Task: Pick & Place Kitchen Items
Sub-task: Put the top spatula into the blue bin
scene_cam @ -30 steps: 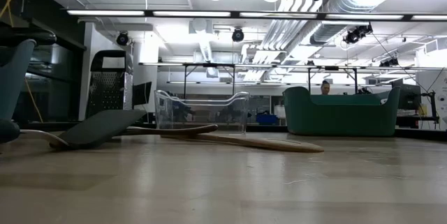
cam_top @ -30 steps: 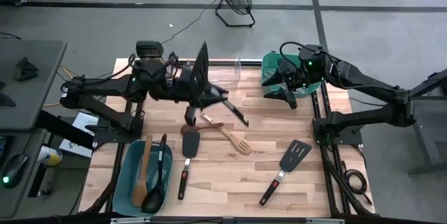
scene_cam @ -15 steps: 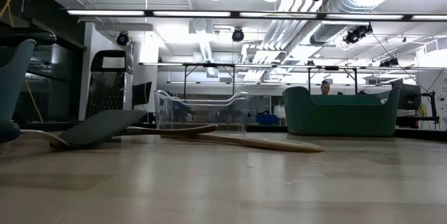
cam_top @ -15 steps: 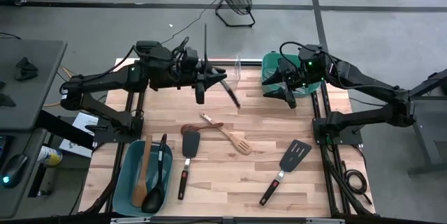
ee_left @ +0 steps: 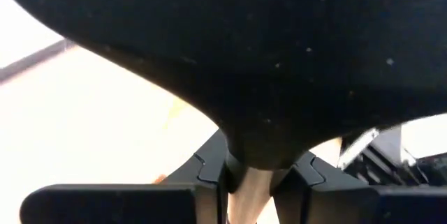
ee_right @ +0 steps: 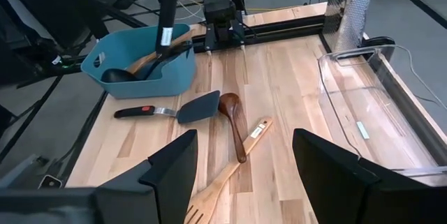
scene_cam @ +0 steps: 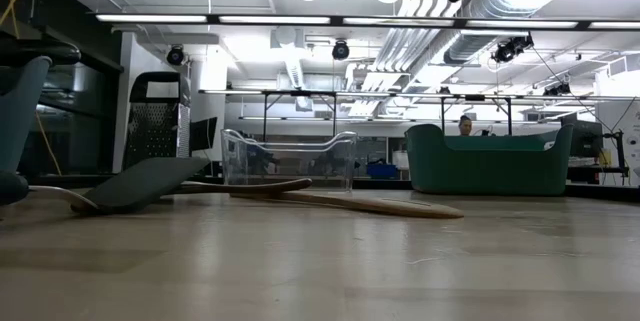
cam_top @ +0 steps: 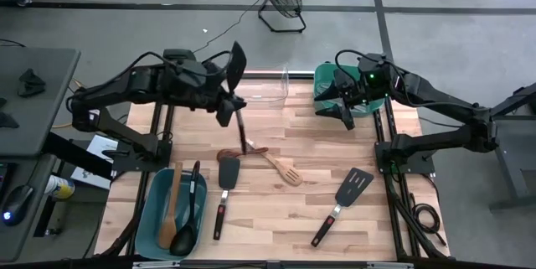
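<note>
My left gripper [cam_top: 228, 106] is shut on a black turner [cam_top: 241, 126], high above the table's far middle. Its blade [cam_top: 237, 55] points up and its handle [ee_right: 166, 15] hangs down. My right gripper [ee_right: 244, 175] is open and touches nothing; it waits beside the green tub [cam_top: 328, 85]. On the wood lie a black turner with a red-trimmed handle [cam_top: 223, 187], a brown wooden spoon [cam_top: 251, 150], a slotted wooden spatula [cam_top: 285, 171] and another black turner [cam_top: 342, 202]. A wooden spoon [cam_top: 172, 206] and a black ladle [cam_top: 191, 219] lie in the teal tub [cam_top: 151, 210]. My left gripper pinches the turner between its two fingers [ee_left: 209, 175] at the narrow neck [ee_left: 248, 172] just under the blade. The blade fills the wrist view above the fingers. The turner is lifted clear of the table, roughly upright, its handle hanging below the fingers.
A clear plastic bin [cam_top: 270, 89] stands at the far edge between the arms. A metal grater [ee_right: 347, 11] stands at the far left corner. Open wood lies in the middle and near right of the table [cam_top: 276, 219].
My left gripper, shut on the turner throughout, has drawn back from the table's middle toward the far edge and then to the left. The turner has swung with it: the handle that slanted to the right now hangs down over the wooden spoon.
</note>
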